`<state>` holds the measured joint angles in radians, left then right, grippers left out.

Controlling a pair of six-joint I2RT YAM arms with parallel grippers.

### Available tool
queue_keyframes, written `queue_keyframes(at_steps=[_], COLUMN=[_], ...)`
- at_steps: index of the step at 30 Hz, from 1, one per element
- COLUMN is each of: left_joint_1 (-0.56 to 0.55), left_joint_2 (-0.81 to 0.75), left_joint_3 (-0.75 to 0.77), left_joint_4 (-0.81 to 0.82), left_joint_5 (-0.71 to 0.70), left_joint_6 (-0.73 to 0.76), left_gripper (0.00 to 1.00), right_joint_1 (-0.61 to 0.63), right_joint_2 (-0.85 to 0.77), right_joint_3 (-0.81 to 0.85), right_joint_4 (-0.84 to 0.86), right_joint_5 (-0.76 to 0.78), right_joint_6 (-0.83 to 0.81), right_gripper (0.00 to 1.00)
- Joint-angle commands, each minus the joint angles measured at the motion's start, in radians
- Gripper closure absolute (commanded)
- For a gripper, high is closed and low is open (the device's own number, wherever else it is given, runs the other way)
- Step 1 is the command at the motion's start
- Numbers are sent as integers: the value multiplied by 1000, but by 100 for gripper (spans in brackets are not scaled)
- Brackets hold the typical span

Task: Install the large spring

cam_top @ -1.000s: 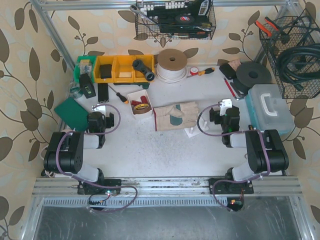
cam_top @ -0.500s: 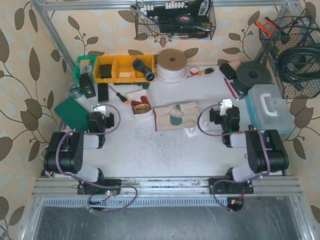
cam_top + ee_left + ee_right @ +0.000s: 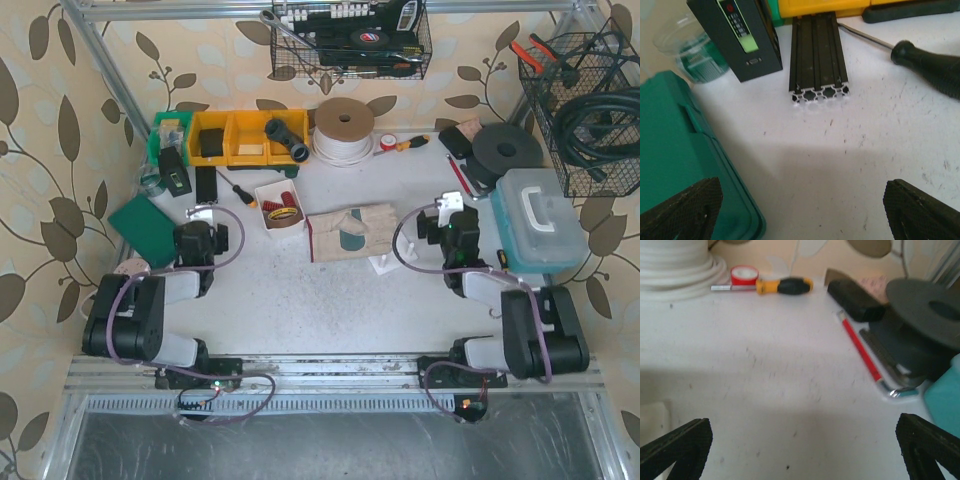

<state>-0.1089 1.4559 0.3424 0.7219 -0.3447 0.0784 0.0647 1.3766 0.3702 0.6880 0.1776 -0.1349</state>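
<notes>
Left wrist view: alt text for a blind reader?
The left tool is open and empty above bare white table, a black metal rail lying straight ahead. A green case sits to the left, a black screwdriver handle to the right.

There are two robot arms (image 3: pixel 130 315), three yellow bins (image 3: pixel 246 138), two screwdrivers (image 3: pixel 241 191), two wire baskets (image 3: pixel 350 68), one roll of white cord (image 3: pixel 343 147), and some red bits (image 3: pixel 272 201) too small to count.
</notes>
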Motion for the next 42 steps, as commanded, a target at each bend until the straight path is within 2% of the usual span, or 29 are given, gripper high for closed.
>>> queue_keyframes(at_steps=[1,4,6,9,11,12,14,16,17,18,21,24,28,33,36,38,42], left_joint_1=[-26,-28,-30,-31,-31,-31,-15,-3,-4,-5,-31,-167,-372,-491,-538,-606,-647], left_joint_2=[-94,-88,-95,-93,-129,-168,-256,-328,-351,-366,-410,-490,-546,-554,-603,-644,-627], left_joint_3=[199,382,521,741,782,774,762,740,735,730,689,588,539,506,440,380,377], left_joint_4=[-361,-654,-850,-1247,-1372,-1395,-1451,-1428,-1451,-1493,-1610,-1589,-1550,-1459,-1327,-1237,-1230], left_joint_5=[-158,-183,-240,-334,-343,-343,-254,-50,14,49,122,145,80,82,107,71,35], left_joint_6=[-66,-163,-277,-459,-507,-528,-578,-527,-533,-567,-725,-864,-1001,-998,-976,-998,-934], left_gripper=[9,9,9,9,9,9,9,9,9,3,2,2,2,2,2,2,2], right_joint_1=[27,79,100,97,82,60,11,25,56,111,363,541,584,584,584,583,581], right_joint_2=[-148,-261,-336,-396,-381,-367,-346,-347,-363,-384,-446,-431,-351,-290,-259,-242,-167], right_joint_3=[81,126,211,388,458,476,502,490,465,430,337,332,420,423,455,480,543], right_joint_4=[-205,-298,-453,-800,-1047,-1119,-1169,-1146,-1120,-1083,-985,-964,-1041,-1086,-1143,-1162,-1160], right_joint_5=[88,125,143,179,272,248,-13,-222,-276,-293,-157,-40,-5,5,18,11,-26], right_joint_6=[8,-17,30,265,511,615,643,659,701,746,832,816,777,830,838,833,808], right_gripper=[0,0,0,0,0,1,4,20,21,21,20,18,18,16,16,15,15])
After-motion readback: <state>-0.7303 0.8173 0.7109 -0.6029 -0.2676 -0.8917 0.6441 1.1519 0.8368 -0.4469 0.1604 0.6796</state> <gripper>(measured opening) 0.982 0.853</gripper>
